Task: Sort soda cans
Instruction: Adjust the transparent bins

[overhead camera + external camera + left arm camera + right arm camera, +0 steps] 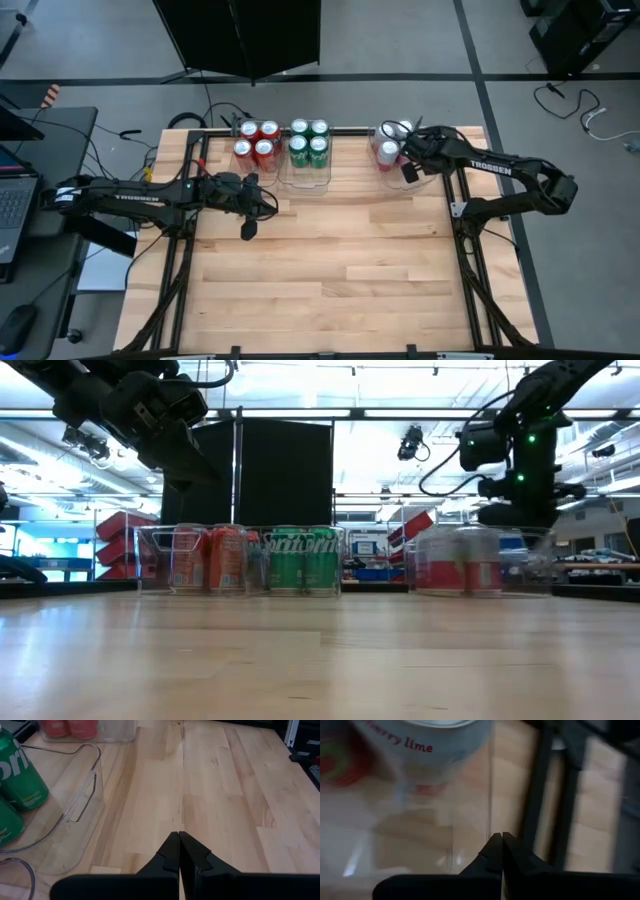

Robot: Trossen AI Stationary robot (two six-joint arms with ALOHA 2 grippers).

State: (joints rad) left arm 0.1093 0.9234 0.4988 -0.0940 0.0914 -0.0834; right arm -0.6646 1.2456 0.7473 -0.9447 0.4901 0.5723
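Pale wood-plank table [330,260] bears cylindrical metal soda cans [308,142] in clear bins [305,178]

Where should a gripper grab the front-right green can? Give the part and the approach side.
Grip the green can across its round sidewall near the silver top, coming from straight above. It stands upright, and the clear bin walls and neighbouring cans probably block a sideways approach.
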